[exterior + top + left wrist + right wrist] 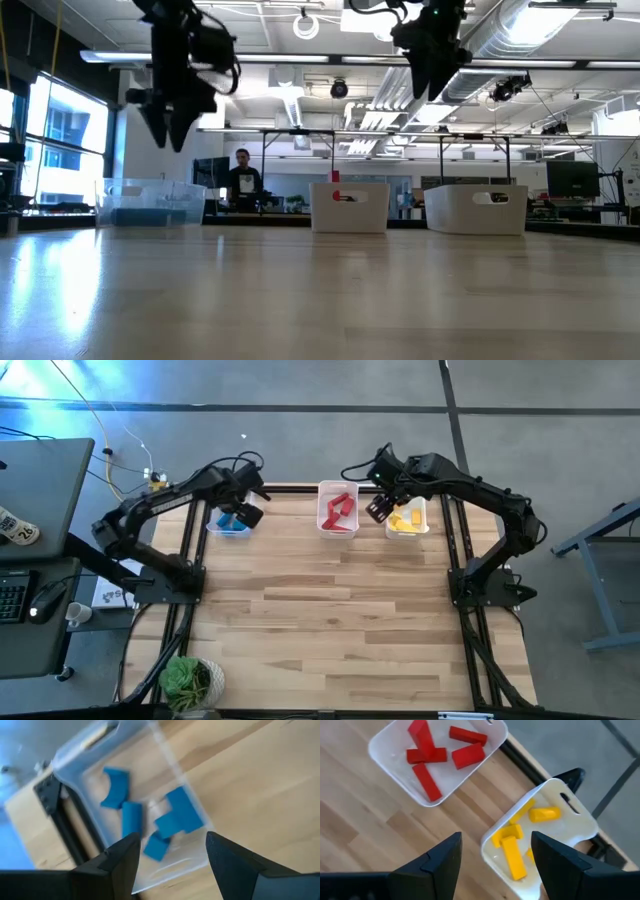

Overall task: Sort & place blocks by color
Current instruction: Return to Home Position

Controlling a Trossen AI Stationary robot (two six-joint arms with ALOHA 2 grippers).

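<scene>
Both claws are reading released, gripping nothing. Left claw (172, 839) is hovering over the clear bin (75, 752), with the blue blocks (177, 815) lying straight below it. Right claw (495, 840) is hanging above the yellow blocks (512, 857), red blocks (427, 757) sitting upper left. I'm judging the retreat needs lifting first.

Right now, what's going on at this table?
Sorting looks finished. Blue blocks lie in the clear bin, red blocks in the middle white bin, yellow blocks in the right white bin. The left arm hangs above the clear bin, the right arm above the right white bin, both with jaws open and empty.
</scene>
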